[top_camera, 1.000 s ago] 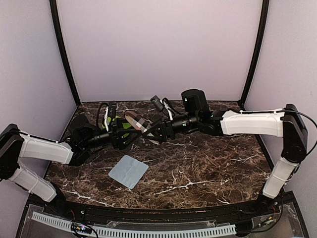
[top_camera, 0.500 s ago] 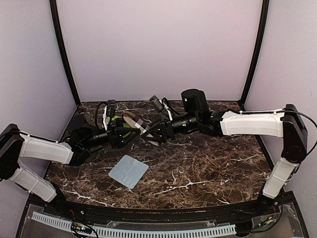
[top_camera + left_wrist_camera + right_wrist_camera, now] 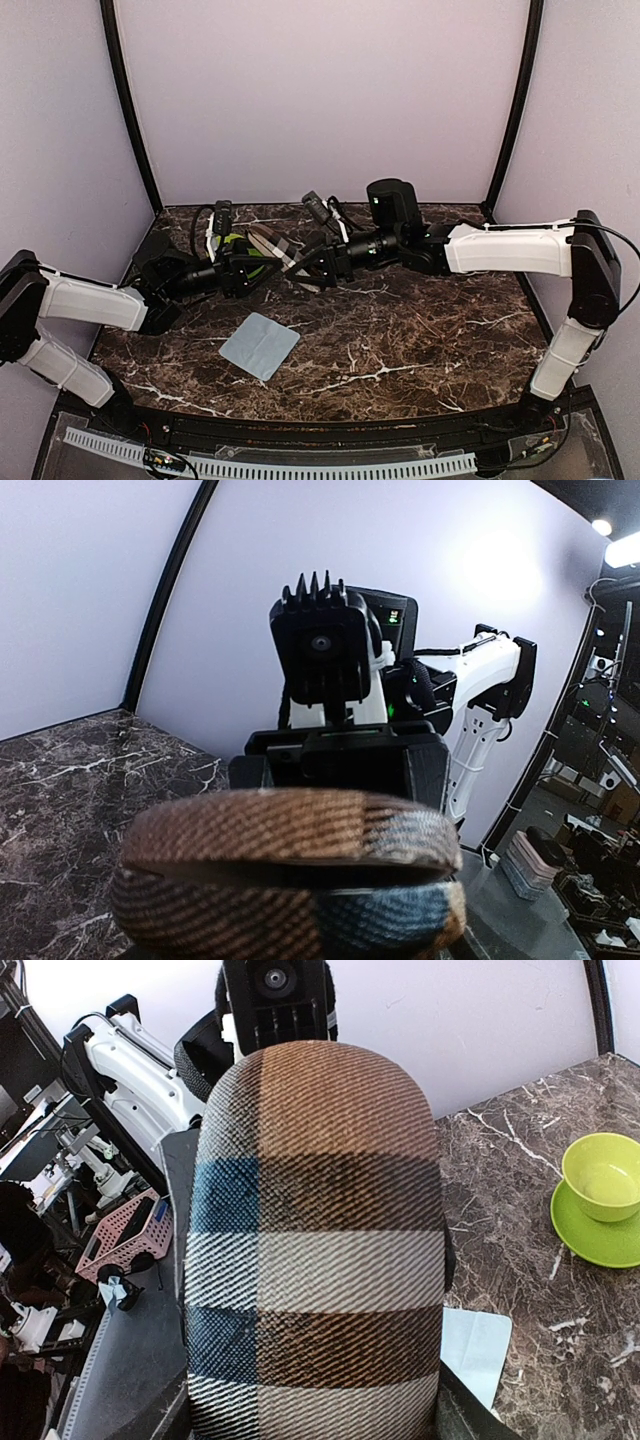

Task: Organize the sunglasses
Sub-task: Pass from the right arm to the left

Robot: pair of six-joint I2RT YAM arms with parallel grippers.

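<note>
A plaid brown, blue and white glasses case (image 3: 272,243) hangs above the back left of the marble table, held between both arms. My left gripper (image 3: 254,268) reaches it from the left and my right gripper (image 3: 306,262) from the right. In the left wrist view the case (image 3: 290,880) fills the bottom, end-on, with a thin dark gap along its seam, and it hides my fingers. In the right wrist view the case (image 3: 315,1260) fills the middle, gripped at its sides. No sunglasses show in any view.
A pale blue cloth (image 3: 260,346) lies flat on the table in front of the left arm, also in the right wrist view (image 3: 478,1345). A green cup on a green saucer (image 3: 604,1178) stands behind the case (image 3: 232,246).
Both grippers and the case have barely moved.
</note>
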